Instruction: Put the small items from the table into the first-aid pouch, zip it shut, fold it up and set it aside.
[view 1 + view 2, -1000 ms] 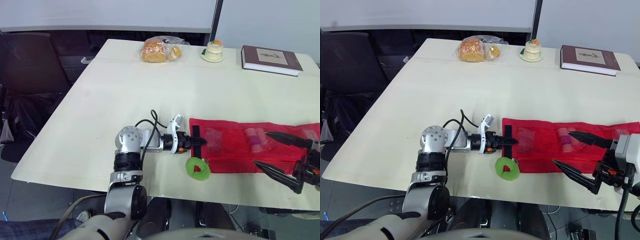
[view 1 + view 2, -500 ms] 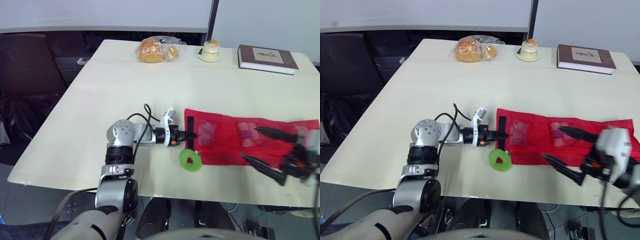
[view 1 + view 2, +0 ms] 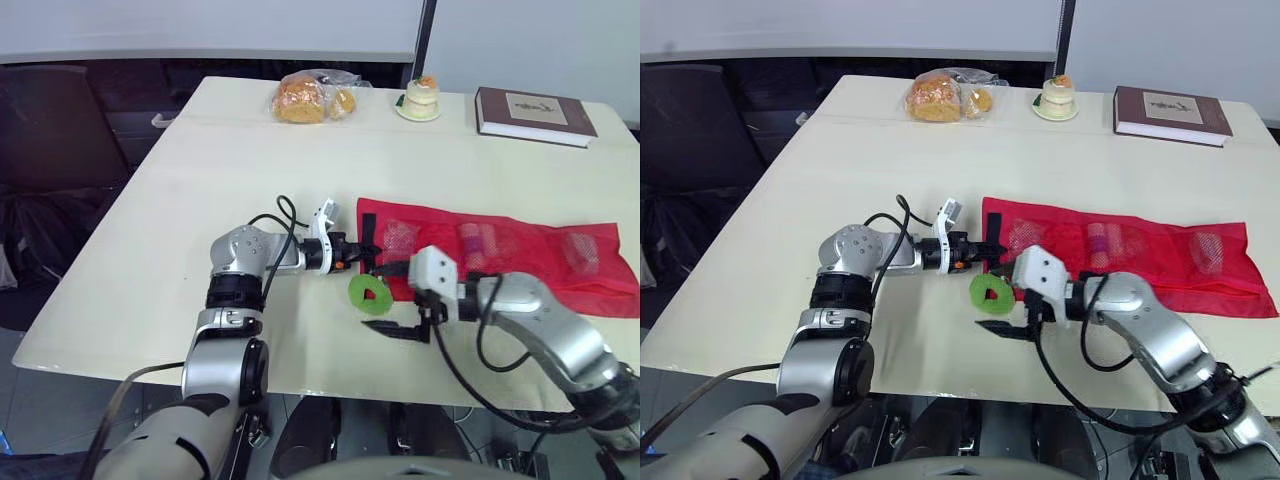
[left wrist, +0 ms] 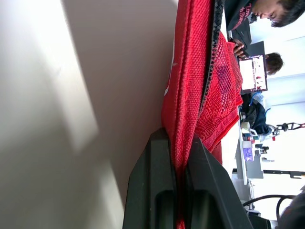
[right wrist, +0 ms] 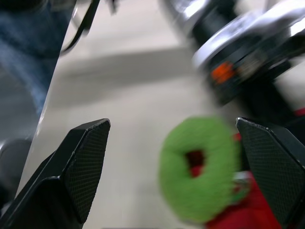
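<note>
Bench: a pale bench (image 3: 200, 200) is carrying everything. Well beyond the pouch, at the far edge, bagged bread (image 3: 305, 97), a small cake (image 3: 427, 98) and a book (image 3: 535, 108) are sitting.
Pouch: the red mesh pouch (image 3: 520, 262) is lying flat and unfolded. Pale and pink items are showing through its netted pockets, and a black strap is crossing its left end.
Green ring: a soft-looking green ring (image 3: 372, 294) is lying on the bench at the pouch's near left corner.
Left fingers (image 4: 153, 167): they are clamping the pouch's left end, with red fabric pinched between them.
Right fingers (image 5: 78, 162): they are spread wide and straddling the ring, one on each side, apparently not touching it.
Step in hand: the right arm is probably going for the ring, to pull the zip shut by it.
Doing it well: the ring should be centred between the fingers before they close, and gripped across its band rather than through the hole. The pouch corner needs to stay out of the pinch, while the left grip is keeping the pouch end steady.
</note>
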Motion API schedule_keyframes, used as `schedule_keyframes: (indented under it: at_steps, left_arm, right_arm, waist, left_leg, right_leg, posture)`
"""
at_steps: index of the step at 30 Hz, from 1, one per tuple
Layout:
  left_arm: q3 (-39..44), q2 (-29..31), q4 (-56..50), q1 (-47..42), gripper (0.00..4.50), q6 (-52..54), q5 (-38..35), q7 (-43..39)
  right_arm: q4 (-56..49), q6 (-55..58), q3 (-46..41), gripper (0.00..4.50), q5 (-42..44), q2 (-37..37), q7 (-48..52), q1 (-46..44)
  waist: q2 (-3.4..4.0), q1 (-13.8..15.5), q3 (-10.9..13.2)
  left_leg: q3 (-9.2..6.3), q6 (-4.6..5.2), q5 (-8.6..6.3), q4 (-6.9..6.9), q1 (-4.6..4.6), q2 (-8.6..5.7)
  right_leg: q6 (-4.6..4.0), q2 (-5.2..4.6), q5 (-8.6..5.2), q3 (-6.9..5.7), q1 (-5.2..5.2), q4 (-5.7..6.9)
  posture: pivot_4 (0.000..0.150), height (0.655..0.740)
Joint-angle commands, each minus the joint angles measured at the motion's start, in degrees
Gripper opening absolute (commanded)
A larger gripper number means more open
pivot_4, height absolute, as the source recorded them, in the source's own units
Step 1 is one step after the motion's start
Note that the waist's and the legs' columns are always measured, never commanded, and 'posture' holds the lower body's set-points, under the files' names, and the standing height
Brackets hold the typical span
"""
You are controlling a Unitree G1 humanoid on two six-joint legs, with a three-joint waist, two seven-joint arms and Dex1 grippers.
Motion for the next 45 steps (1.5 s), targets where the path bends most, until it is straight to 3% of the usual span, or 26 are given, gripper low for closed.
schedule_keyframes:
  at_steps: [1, 9, 12, 16, 17, 19, 20, 25, 31, 36, 45]
  left_arm:
    - [1.3, 0.8, 0.8, -0.5, 0.04, -2.2, 1.2, -0.3]
    - [-0.8, 1.4, 2.3, -0.4, 0.04, -4.5, 3.3, -3.2]
    - [-1.9, 1.6, 2.3, -0.5, 0.00, -4.5, 3.8, -4.9]
    - [-2.9, 1.9, 2.0, -0.2, 0.00, -4.5, 4.4, -6.2]
    - [-3.1, 2.0, 2.0, -0.2, 0.00, -4.5, 4.5, -6.5]
    - [-3.4, 2.1, 1.9, 0.0, 0.00, -4.5, 4.7, -7.0]
    - [-3.7, 2.2, 1.8, 0.1, 0.00, -4.5, 4.9, -7.4]
    - [-6.8, 4.1, 0.8, 0.8, 0.00, -5.8, 6.5, -10.3]
    - [-11.8, 10.0, 3.9, -0.1, 0.00, -13.1, 10.9, -17.1]
    - [-15.6, 15.1, 8.5, -1.7, 0.00, -20.7, 15.6, -23.3]
    - [-18.3, 20.2, 19.3, -5.7, 0.00, -30.8, 21.9, -30.2]
  right_arm:
    - [2.1, -1.6, 4.0, 4.50, -4.3, 0.1, 2.4, -1.3]
    - [7.5, 0.9, 7.4, 4.50, -12.2, 2.2, -0.4, -2.2]
    - [8.1, 0.3, 7.9, 3.74, -14.5, 2.7, -1.0, -2.0]
    - [8.5, 0.0, 6.0, 1.99, -15.7, 3.2, -2.7, -1.8]
    - [8.6, -0.2, 5.3, 1.30, -15.9, 3.2, -3.0, -1.9]
    - [8.7, -0.3, 4.3, 0.62, -16.2, 3.1, -3.7, -2.0]
    - [8.6, -0.4, 3.7, 0.06, -16.1, 3.0, -3.9, -2.1]
    - [5.5, 0.3, -1.6, 0.06, -12.9, 2.4, -4.1, -1.0]
    - [-6.6, 8.8, -20.9, 0.06, 8.2, 14.0, -10.4, 6.7]
    - [-9.8, 9.3, -32.3, 0.06, 11.7, 13.9, -15.8, 16.0]
    - [-7.5, 5.5, -49.8, 0.06, 14.3, 12.3, -22.2, 25.1]
  waist:
    - [0.00, 0.0, 0.0]
    - [0.01, 0.0, 0.0]
    - [0.02, 0.0, 0.0]
    - [0.02, 0.0, 0.0]
    - [0.02, 0.0, 0.0]
    - [0.02, 0.0, 0.0]
    - [0.02, 0.0, 0.0]
    - [0.02, 0.0, 0.0]
    - [0.02, -0.6, 0.0]
    - [0.02, -0.5, 0.0]
    - [0.02, -1.5, 0.0]
  left_leg:
    - [-0.01, -0.01, 0.00, 0.00, 0.01, 0.00]
    - [-0.06, -0.02, 0.01, -0.01, 0.13, 0.05]
    - [-0.07, -0.05, 0.02, -0.01, 0.14, 0.06]
    - [-0.08, -0.06, 0.02, -0.01, 0.15, 0.06]
    - [-0.08, -0.06, 0.02, -0.01, 0.15, 0.06]
    - [-0.08, -0.06, 0.02, -0.01, 0.15, 0.06]
    - [-0.08, -0.06, 0.02, -0.01, 0.14, 0.06]
    - [-0.08, -0.05, 0.01, -0.02, 0.13, 0.06]
    - [-0.04, -0.23, 0.10, -0.40, 0.14, 0.17]
    - [-0.10, -0.50, 0.28, -0.91, 0.22, 0.27]
    - [0.19, -0.48, 0.29, -0.96, 0.16, 0.36]
  right_leg:
    - [-0.01, 0.00, 0.01, -0.01, -0.01, 0.02]
    - [-0.12, -0.09, 0.08, -0.02, 0.05, 0.07]
    - [-0.12, -0.09, 0.08, -0.03, 0.05, 0.09]
    - [-0.12, -0.09, 0.08, -0.02, 0.05, 0.09]
    - [-0.13, -0.10, 0.08, -0.02, 0.05, 0.09]
    - [-0.13, -0.11, 0.08, -0.02, 0.05, 0.09]
    - [-0.13, -0.13, 0.08, -0.02, 0.05, 0.08]
    - [-0.14, -0.15, 0.08, -0.02, 0.04, 0.08]
    - [-0.23, -0.20, 0.14, -0.03, -0.16, 0.05]
    - [-0.41, -0.22, 0.17, -0.28, -0.31, 0.02]
    - [-0.49, -0.30, 0.23, -0.44, -0.52, 0.02]
  posture:
    - [0.150, 0.7289]
    - [0.150, 0.7289]
    - [0.150, 0.7289]
    - [0.150, 0.7289]
    - [0.150, 0.7289]
    - [0.150, 0.7289]
    - [0.150, 0.7289]
    - [0.150, 0.7289]
    - [0.150, 0.7289]
    - [0.150, 0.7289]
    - [0.150, 0.7289]
